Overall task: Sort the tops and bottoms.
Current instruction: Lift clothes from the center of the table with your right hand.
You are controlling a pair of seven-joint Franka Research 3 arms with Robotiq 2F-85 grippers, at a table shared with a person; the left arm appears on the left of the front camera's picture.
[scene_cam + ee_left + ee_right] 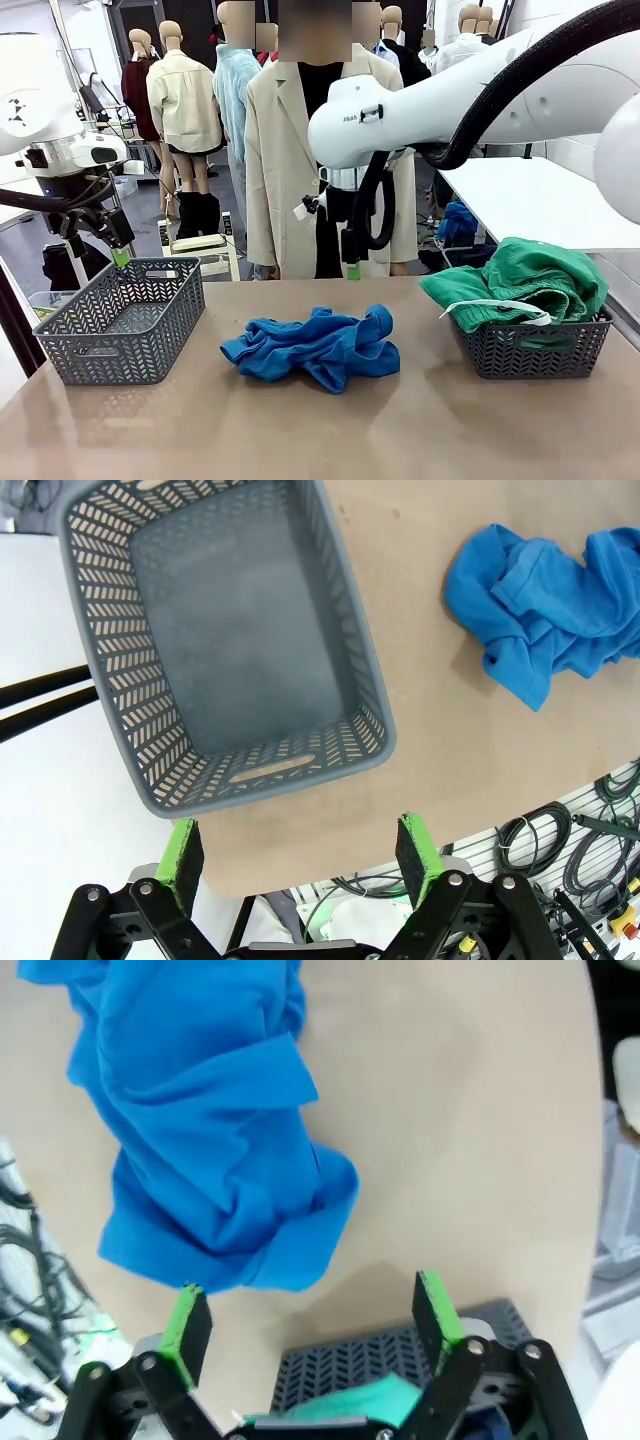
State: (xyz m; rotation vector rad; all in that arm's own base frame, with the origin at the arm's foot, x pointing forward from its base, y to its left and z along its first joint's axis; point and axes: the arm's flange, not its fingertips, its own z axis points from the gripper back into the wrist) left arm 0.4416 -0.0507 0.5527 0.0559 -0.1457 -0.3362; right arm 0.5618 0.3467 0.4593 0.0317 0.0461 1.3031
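Both pincers wide open, holding nothing: left [300,860], right [312,1328]. Blue top [315,347] crumpled mid-surface [300,430]. Green bottoms [525,280] in right basket [530,350].

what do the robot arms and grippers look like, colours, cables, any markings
Both arms are glossy white with rounded shells. The right arm carries small dark lettering and a thick black ribbed hose looping along it. The left arm has a grey joint ring and thin black cables. Each gripper, left and right, has black bolted linkage fingers tipped with bright green pads.
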